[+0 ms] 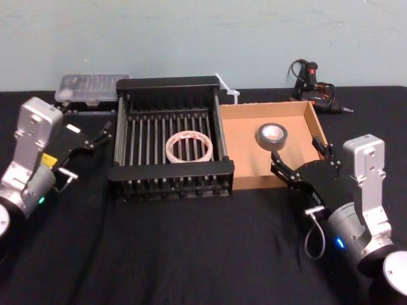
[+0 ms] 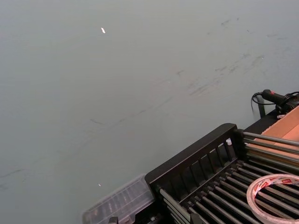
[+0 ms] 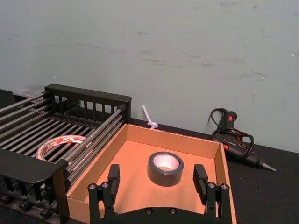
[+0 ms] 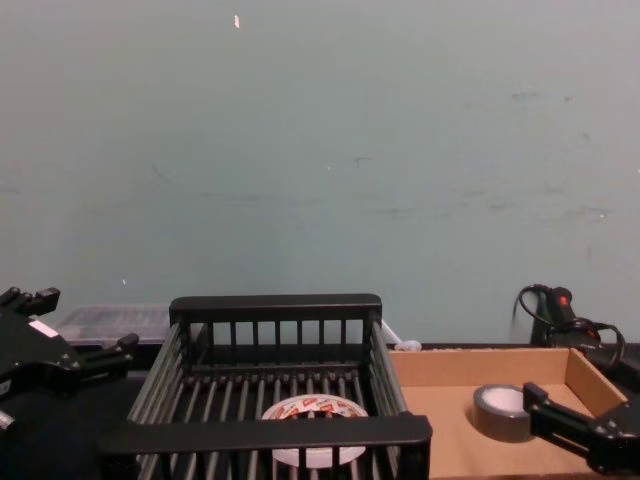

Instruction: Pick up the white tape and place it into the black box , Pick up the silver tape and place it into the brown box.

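The white tape (image 1: 172, 149) (image 2: 273, 178) (image 3: 56, 140) (image 4: 312, 408), printed in red, lies flat on the barred floor of the black box (image 1: 170, 171) (image 2: 191, 156) (image 3: 88, 92) (image 4: 270, 432). The silver tape (image 1: 272, 135) (image 3: 163, 177) (image 4: 500, 412) rests on the floor of the brown box (image 1: 245, 152) (image 3: 135, 163) (image 4: 450, 420), right of the crate. My right gripper (image 1: 299, 155) (image 3: 157, 179) (image 4: 585, 400) is open at the cardboard tray's near right corner, just short of the silver roll and holding nothing. My left gripper (image 1: 95, 136) (image 4: 60, 335) hangs open and empty left of the crate.
A clear plastic case (image 1: 92, 88) (image 2: 119, 200) lies behind the crate's left corner. A glue gun with its cable (image 1: 315, 86) (image 3: 233, 137) sits behind the cardboard tray, and a small white plastic piece (image 1: 227, 89) is between the two boxes at the back. Black cloth (image 1: 203, 254) covers the table.
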Controlling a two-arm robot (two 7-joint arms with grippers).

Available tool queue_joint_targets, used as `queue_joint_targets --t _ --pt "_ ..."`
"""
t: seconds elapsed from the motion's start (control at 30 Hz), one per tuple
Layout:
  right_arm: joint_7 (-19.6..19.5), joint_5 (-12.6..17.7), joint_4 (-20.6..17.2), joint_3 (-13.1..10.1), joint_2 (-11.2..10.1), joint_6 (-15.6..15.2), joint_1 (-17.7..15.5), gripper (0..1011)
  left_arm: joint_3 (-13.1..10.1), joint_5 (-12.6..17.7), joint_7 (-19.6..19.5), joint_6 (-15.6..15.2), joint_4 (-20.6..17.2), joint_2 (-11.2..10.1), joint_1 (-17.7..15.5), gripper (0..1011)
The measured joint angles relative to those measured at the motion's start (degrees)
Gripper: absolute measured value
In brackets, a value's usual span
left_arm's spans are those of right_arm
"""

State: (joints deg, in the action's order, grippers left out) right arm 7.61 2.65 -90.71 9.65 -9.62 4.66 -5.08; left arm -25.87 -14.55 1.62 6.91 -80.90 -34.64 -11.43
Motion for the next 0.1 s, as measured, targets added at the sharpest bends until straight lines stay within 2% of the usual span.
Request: queue_joint_targets --t 0.1 --pt "0.0 0.0 0.0 0.0 0.0 -0.01 0.0 1002 0.0 0.0 0.0 0.0 0.0 0.0 0.0 1001"
